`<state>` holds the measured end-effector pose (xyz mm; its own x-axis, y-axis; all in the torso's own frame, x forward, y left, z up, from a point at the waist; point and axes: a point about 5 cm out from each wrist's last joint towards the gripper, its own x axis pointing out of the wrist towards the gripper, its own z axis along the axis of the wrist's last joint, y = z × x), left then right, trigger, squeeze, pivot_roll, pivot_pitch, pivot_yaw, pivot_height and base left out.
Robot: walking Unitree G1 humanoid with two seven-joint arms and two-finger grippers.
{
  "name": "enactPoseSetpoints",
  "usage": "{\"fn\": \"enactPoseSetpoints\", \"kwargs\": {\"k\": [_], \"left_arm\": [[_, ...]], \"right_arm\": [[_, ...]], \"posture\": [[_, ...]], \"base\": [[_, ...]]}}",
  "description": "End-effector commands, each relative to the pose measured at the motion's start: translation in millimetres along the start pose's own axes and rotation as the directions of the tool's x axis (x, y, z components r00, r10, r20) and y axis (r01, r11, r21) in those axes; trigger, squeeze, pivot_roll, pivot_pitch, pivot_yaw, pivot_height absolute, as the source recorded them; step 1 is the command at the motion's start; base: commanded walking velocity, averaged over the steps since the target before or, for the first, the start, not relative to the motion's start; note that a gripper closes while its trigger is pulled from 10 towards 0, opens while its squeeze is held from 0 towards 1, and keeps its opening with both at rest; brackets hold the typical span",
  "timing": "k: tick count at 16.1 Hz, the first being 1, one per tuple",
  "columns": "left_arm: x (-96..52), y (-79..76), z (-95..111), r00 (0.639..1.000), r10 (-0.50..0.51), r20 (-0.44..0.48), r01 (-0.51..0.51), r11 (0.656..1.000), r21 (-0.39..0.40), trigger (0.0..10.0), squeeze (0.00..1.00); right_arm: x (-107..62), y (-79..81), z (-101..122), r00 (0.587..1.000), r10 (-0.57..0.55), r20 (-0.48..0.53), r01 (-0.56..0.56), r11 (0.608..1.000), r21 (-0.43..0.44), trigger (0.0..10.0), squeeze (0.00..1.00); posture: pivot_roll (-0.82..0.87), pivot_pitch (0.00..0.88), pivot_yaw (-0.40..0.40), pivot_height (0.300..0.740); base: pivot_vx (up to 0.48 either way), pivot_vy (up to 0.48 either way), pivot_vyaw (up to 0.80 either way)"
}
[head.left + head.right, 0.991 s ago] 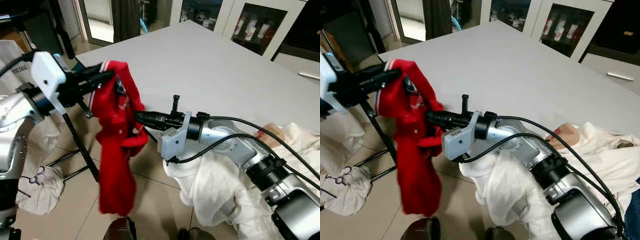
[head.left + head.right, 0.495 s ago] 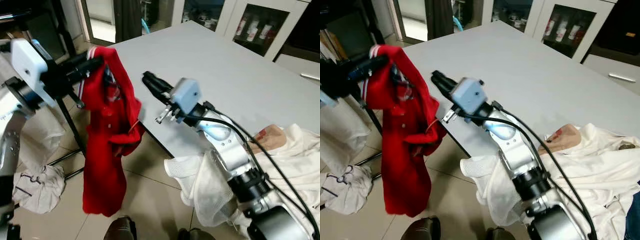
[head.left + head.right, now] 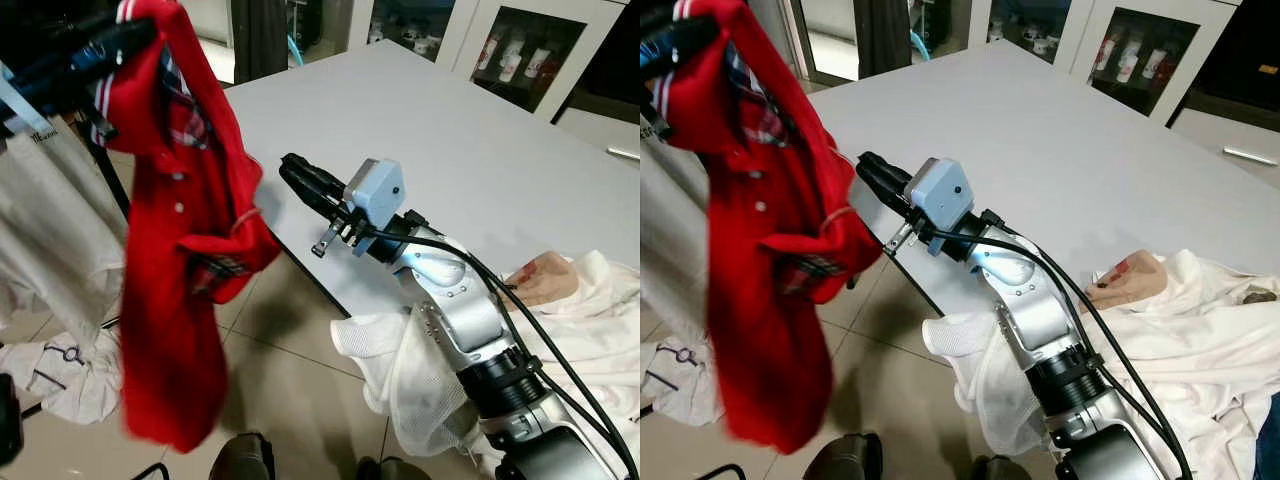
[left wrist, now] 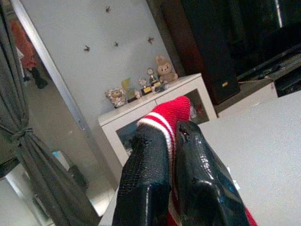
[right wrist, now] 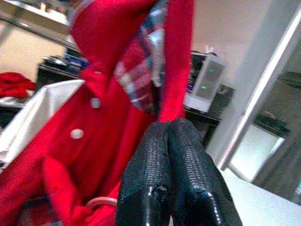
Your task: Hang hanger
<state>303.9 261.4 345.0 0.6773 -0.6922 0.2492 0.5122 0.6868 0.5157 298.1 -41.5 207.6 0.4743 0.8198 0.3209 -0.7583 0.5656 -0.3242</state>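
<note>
A big white table (image 3: 470, 130) fills the middle of the room. Its top is bare and flat. At its near right edge lies a heap of white clothes (image 3: 590, 330), and part of the heap hangs down off the side. The floor (image 3: 300, 340) is made of pale tiles. A crumpled white cloth (image 3: 55, 365) lies on it at the left

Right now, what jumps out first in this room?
A bright red shirt dangles over the floor, pinched by its striped collar in the left gripper up high on the robot's left. The right gripper, fingers shut and empty, points at it from beside the big grey table.
</note>
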Motion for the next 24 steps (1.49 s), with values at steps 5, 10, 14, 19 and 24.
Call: {"fn": "enactPoseSetpoints", "kwargs": {"k": [5,10,14,19,24], "left_arm": [[13.8,30.3,25.1,0.992,0.068,0.103,-0.067,0.998,-0.007,10.0,0.0],[15.3,12.9,-39.9,0.954,0.292,-0.072,-0.3,0.93,-0.21,10.0,0.0],[0.1,3.3,-62.6,0.853,0.506,-0.126,-0.518,0.792,-0.323,10.0,0.0],[-9.7,4.8,-63.9,0.793,0.59,-0.152,-0.604,0.73,-0.318,10.0,0.0],[2.3,-1.6,-58.7,0.834,0.533,-0.144,-0.549,0.775,-0.311,10.0,0.0]], "right_arm": [[-0.6,-7.5,-10.6,0.994,-0.045,-0.095,0.051,0.997,0.057,10.0,0.0],[-11.8,-36.5,-32.8,0.905,-0.354,-0.236,0.397,0.902,0.171,10.0,0.0],[-12.6,-53.9,-31.8,0.83,-0.509,-0.228,0.548,0.821,0.16,10.0,0.0],[8.7,-19.8,-32.6,0.956,-0.209,-0.207,0.23,0.97,0.083,10.0,0.0],[25.2,39.3,-48.1,0.93,0.229,-0.287,-0.262,0.962,-0.081,10.0,0.0]], "posture": [[0.11,0.052,-0.005,0.74],[0.09,0.049,0.005,0.74],[0.11,0.044,-0.001,0.74],[0.13,0.042,-0.006,0.74],[0.12,0.047,0.002,0.74]], "base": [[0.0,0.0,0.0],[0.0,0.0,-0.6],[0.0,0.0,0.0],[0.0,0.0,0.0],[0.0,0.0,0.0]]}}
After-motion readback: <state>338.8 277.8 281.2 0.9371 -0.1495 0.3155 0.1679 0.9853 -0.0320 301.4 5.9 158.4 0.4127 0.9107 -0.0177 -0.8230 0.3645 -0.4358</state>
